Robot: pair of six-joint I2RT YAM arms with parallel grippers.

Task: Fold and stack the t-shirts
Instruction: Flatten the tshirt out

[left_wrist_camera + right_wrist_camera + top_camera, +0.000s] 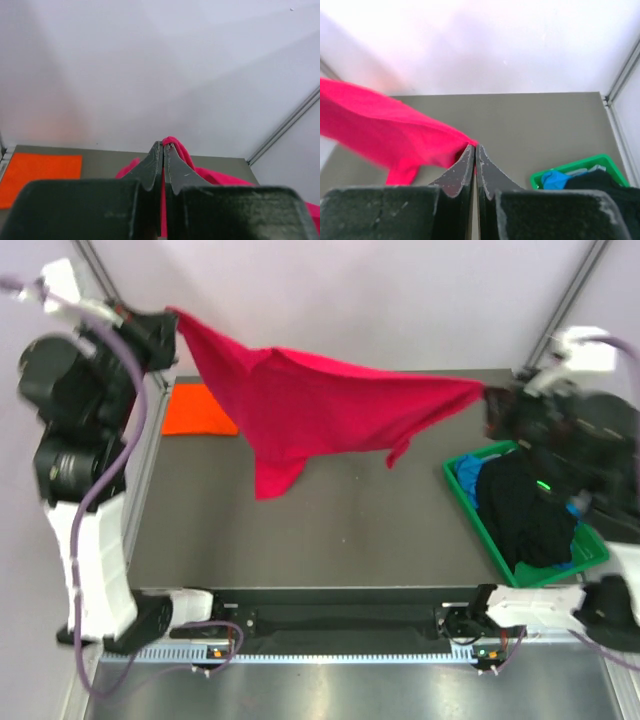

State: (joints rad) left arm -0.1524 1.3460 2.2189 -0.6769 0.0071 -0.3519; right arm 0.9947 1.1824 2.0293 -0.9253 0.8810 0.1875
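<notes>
— What is being gripped by the left gripper?
— Its fingers are being pressed fully together, and an edge of the crimson-red t-shirt is being pinched at their tips.
— And the right gripper?
— It is being pressed shut too, with the shirt's opposite end being clamped (the cloth is bunched there).
— Where is the shirt being held?
— It is being stretched in the air between both grippers, above the far half of the table, one part hanging lower.
— What else is being shown?
— The orange t-shirt is lying flat at the far left. The black t-shirt and blue t-shirt are being held in the green bin, near right.
</notes>
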